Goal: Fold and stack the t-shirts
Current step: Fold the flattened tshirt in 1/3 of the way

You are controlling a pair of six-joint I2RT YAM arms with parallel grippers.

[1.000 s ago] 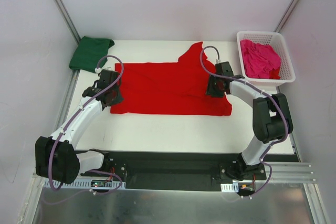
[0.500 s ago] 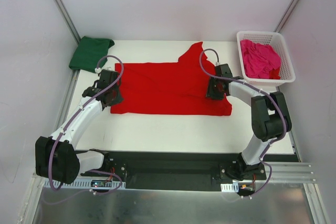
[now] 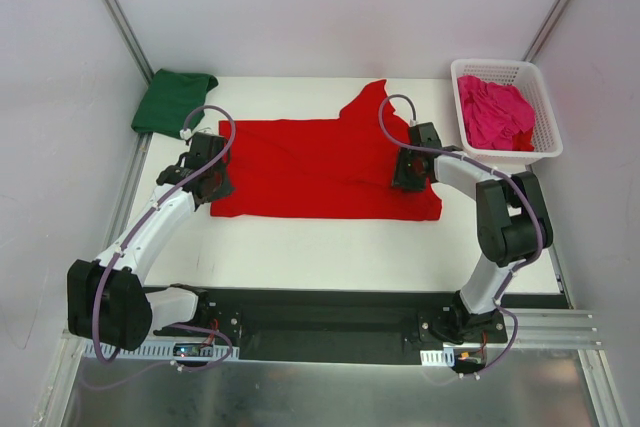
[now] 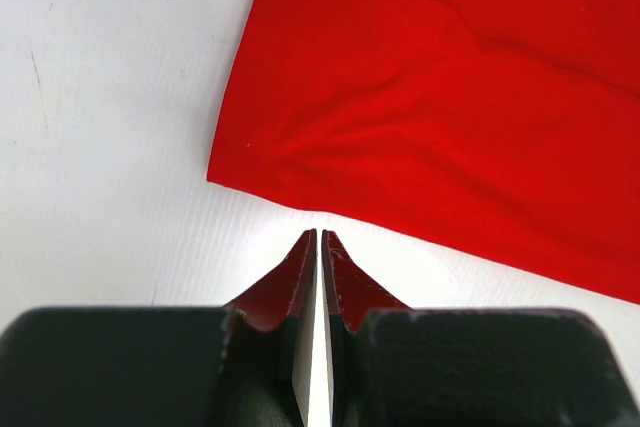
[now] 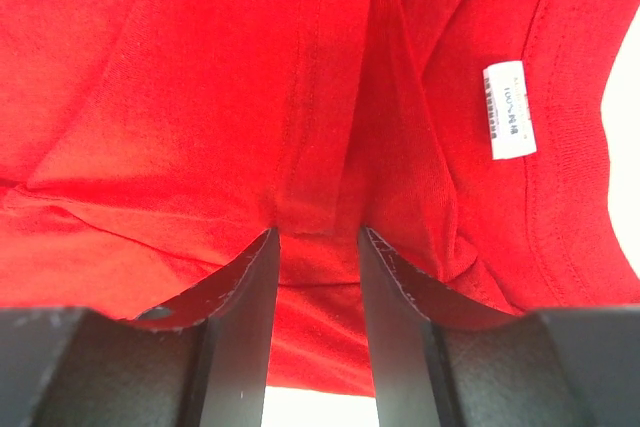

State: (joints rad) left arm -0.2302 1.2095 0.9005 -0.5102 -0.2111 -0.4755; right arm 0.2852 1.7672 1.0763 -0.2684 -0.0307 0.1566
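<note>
Red t-shirt [image 3: 320,167]: soft plain cotton, laid out flat as a wide, rough rectangle across the middle of the white table [image 3: 330,247]. Its near edge is straight, and one sleeve pokes up in a point from its far edge. The surface is mostly smooth, with shallow creases

Left gripper [image 4: 319,237]: just off the red shirt's left near corner, over bare table and not touching the cloth. Dark wedge-shaped fingers clenched tip to tip with only a hairline slit between them, and nothing in it. The hem there is clean, with a few small wrinkles fanning from the corner

Right gripper [image 5: 318,232]: down on the red shirt's right end, near the collar. Jaws part-closed, straddling a raised ridge of cloth but not yet pinching it, and creases run in toward the tips. A ribbed neckband [image 5: 575,127] curves just beside it, with a small white sewn label [image 5: 509,110] printed too small to read

Dark green t-shirt [image 3: 172,99]: folded into a compact pad, off the red shirt's far left corner, apart from it and at the table's edge

Magenta pink t-shirt [image 3: 495,112]: crumpled in a heap inside a white plastic lattice basket [image 3: 545,137], which stands off the red shirt's right end, beyond the right arm

A pale purple cable [image 3: 225,127] loops from the left wrist over the red shirt's left edge
</note>
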